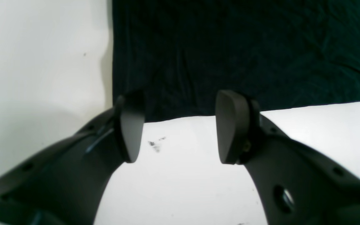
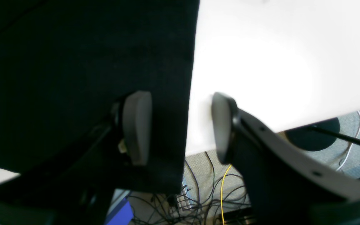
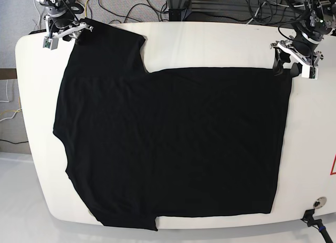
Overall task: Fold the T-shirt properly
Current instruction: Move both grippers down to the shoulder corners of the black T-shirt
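Item one, the white rounded table (image 3: 210, 38): it fills most of the base view and carries everything below.

Item two, the plain black short-sleeved cloth T-shirt (image 3: 173, 143): we find it spread flat over most of the table, its long axis running left to right across the base frame, sleeves at the left side (one at upper left, one at lower left), straight hem at the right. One sleeve end overhangs the table's far edge at upper left.

Item three, the right gripper (image 2: 180, 128), black with grey pads: it sits at the upper left of the base frame. In its wrist view the jaws stand apart, nothing clamped; one pad lies over the cloth, the other over bare table, so the sleeve's edge runs between them.

Item four, the left gripper (image 1: 180, 125), same build: at the upper right of the base frame. Jaws apart and empty; the shirt's hem corner lies just ahead of the pads, toward the top of its wrist frame.

We judge each arm nearest its own far corner, so the next fold likely starts from that edge.

Item five, dark scuff marks (image 1: 156, 144) on the table between the left pads.
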Robot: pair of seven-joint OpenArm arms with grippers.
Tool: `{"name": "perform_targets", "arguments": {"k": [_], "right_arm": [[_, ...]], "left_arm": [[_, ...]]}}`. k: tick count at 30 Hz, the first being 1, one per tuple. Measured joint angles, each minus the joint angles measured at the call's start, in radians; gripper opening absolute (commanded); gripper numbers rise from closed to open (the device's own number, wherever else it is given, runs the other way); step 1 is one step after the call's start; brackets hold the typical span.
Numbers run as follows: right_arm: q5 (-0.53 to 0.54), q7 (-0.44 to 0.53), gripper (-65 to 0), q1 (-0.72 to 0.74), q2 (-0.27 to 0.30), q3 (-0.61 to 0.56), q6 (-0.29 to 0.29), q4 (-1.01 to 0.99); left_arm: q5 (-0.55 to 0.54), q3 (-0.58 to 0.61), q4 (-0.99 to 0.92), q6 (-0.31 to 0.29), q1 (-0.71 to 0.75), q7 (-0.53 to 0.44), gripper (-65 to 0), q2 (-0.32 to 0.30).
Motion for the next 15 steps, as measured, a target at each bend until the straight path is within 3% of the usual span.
{"name": "perform_targets", "arguments": {"k": [15], "right_arm": [[0.014, 0.001, -33.6, -0.003, 0.003, -0.010, 0.042, -0.011]], "left_arm": [[0.001, -0.002, -0.013, -0.004, -0.009, 0.003, -31.1, 0.038]]}}
